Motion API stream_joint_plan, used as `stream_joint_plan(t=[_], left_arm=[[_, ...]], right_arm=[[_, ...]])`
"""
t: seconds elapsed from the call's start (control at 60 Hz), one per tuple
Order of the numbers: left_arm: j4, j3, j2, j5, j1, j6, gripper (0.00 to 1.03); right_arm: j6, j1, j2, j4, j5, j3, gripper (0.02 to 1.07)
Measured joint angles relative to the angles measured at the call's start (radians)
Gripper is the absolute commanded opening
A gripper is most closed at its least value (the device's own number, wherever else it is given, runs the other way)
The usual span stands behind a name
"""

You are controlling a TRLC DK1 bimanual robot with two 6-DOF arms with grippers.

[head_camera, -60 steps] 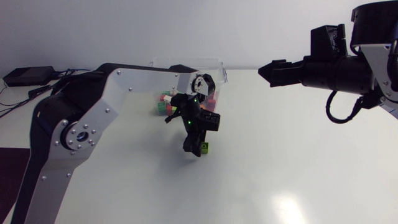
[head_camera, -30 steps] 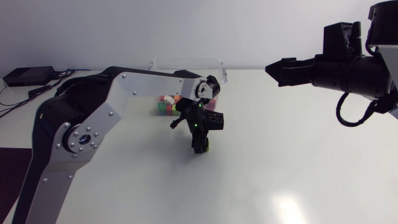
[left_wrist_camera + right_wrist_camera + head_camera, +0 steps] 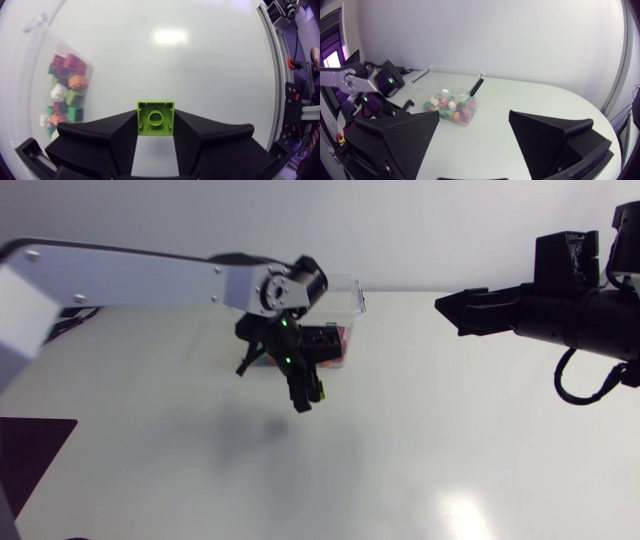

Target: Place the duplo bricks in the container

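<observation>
Fingers of left gripper clamp green brick, mostly hidden overhead; right gripper gapes.

No lettering, number, label or sign can be read in any view, neither on the green duplo brick nor on the clear container.

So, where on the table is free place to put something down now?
The table is bare between the container and the near edge, and under the right gripper. It is crowded only at the container: the left gripper holds a green brick just in front of it, and bricks lie inside.
</observation>
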Motion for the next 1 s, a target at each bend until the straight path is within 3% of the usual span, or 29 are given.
stream_joint_plan(t=[0.2, 0.35, 0.517, 0.783, 1.0], left_arm=[[0.074, 0.041, -0.116, 0.021, 0.081, -0.085, 0.12], [0.15, 0.095, -0.098, 0.021, 0.15, -0.172, 0.12], [0.219, 0.261, 0.008, 0.021, 0.203, -0.28, 0.12], [0.229, 0.531, 0.184, 0.01, 0.257, -0.448, 0.12], [0.202, 0.68, 0.278, -0.045, 0.261, -0.486, 0.15]], right_arm=[[0.0, -0.01, -0.06, -0.004, 0.0, -0.053, 1.02], [0.0, -0.016, -0.106, -0.026, 0.0, -0.072, 1.02], [0.0, -0.024, -0.161, -0.048, 0.002, -0.1, 1.02], [0.0, -0.043, -0.212, -0.058, 0.004, -0.144, 1.02], [-0.004, -0.048, -0.236, -0.076, 0.004, -0.145, 1.02]])
